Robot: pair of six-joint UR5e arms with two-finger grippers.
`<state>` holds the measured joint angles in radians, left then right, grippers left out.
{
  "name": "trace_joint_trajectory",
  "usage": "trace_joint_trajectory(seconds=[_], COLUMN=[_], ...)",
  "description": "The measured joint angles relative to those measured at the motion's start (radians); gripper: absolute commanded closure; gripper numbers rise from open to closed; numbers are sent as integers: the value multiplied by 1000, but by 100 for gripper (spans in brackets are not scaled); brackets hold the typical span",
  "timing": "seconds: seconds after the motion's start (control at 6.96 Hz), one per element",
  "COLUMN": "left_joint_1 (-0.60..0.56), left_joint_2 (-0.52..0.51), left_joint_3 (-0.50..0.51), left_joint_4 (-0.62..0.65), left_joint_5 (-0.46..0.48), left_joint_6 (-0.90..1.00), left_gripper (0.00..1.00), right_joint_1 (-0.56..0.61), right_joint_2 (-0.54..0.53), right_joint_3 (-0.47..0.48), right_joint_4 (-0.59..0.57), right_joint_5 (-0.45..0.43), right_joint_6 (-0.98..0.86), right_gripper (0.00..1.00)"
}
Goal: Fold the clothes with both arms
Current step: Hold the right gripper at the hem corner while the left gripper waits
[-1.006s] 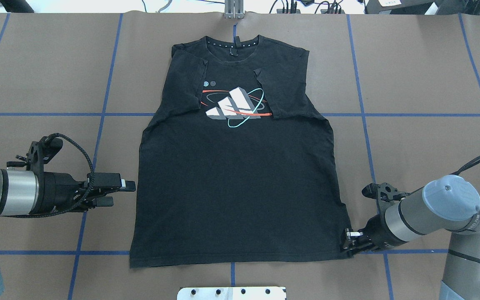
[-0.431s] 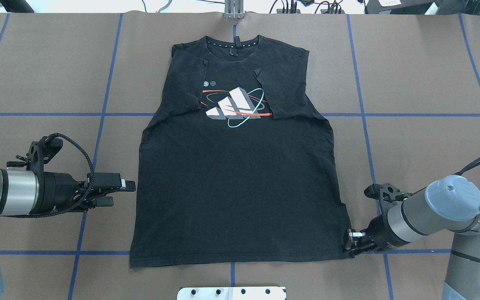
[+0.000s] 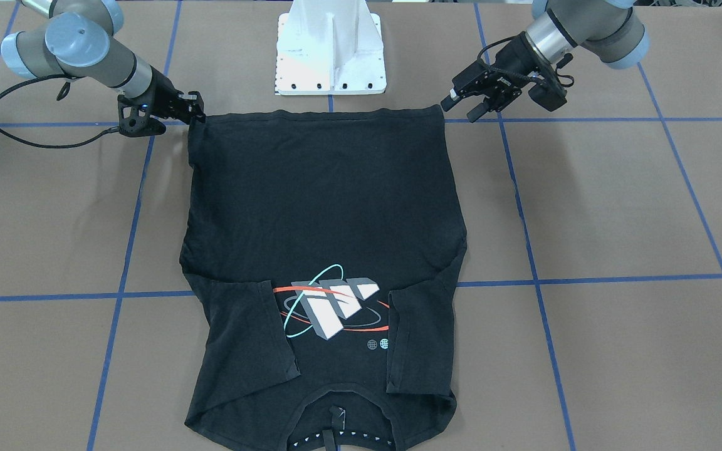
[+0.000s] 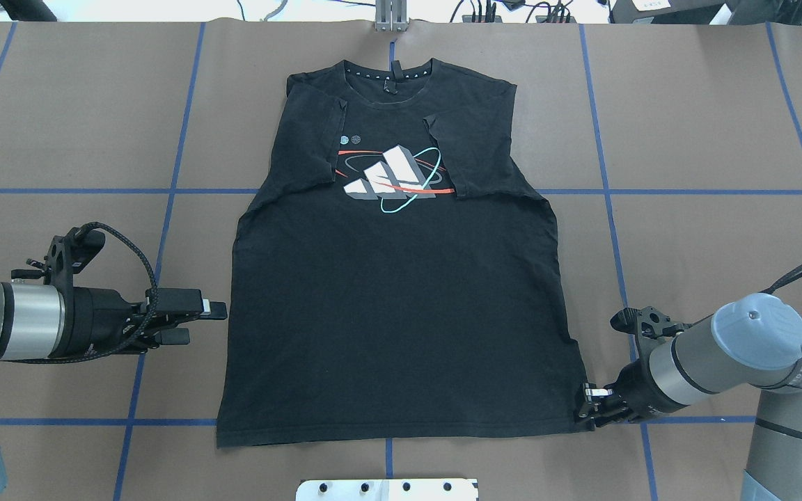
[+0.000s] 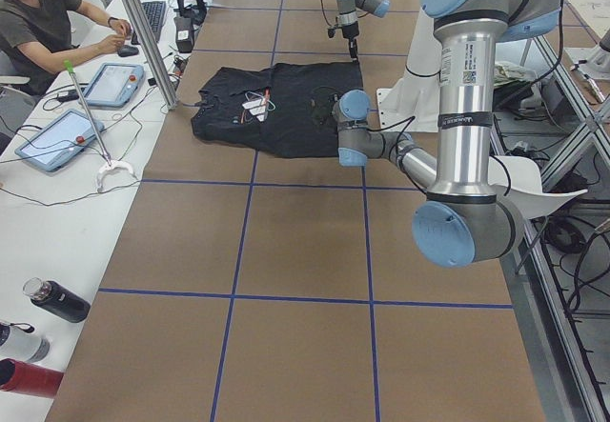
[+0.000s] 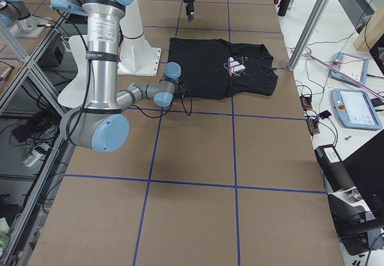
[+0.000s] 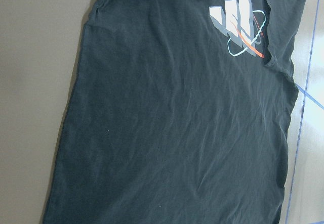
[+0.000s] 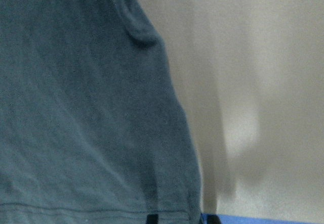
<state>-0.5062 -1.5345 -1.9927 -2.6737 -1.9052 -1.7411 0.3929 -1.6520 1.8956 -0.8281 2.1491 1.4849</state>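
On the brown, blue-taped desk (image 4: 721, 125) the black T-shirt (image 4: 394, 327) lies flat, hem nearest the robot. The right arm (image 4: 686, 369) has its jaws at the hem's corner; pinching or not, I cannot tell. The left arm (image 4: 25, 327) holds its jaws spread just beside the shirt's edge. Farther off, both sleeves lie folded inward.

Brown table (image 4: 686, 104), white base plate (image 3: 361, 69)

Black T-shirt (image 4: 394, 313), white-grey logo (image 4: 390, 177) ringed red and teal, brown table (image 4: 60, 104) gridded blue
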Motion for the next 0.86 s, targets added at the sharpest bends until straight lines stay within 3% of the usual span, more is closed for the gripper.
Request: trace_joint_trajectory(seconds=[0.29, 0.43, 0.72, 0.86], left_joint_1=[0, 0, 0, 0], left_joint_2=[0, 1, 1, 1], left_joint_3=[-4, -5, -6, -6], left_joint_4=[0, 0, 0, 0], left_joint_5=[0, 0, 0, 0], left_joint_6=[0, 0, 0, 0], left_gripper=[1, 1, 1, 1], right_joint_1=[0, 0, 0, 0], right_joint_2=[-3, -4, -7, -8], right_joint_3=[-1, -1, -1, 0], right_joint_4=[-1, -2, -4, -5], right_joint_5=[0, 0, 0, 0], right_joint_6=[0, 0, 0, 0], right_gripper=[60, 70, 100, 100])
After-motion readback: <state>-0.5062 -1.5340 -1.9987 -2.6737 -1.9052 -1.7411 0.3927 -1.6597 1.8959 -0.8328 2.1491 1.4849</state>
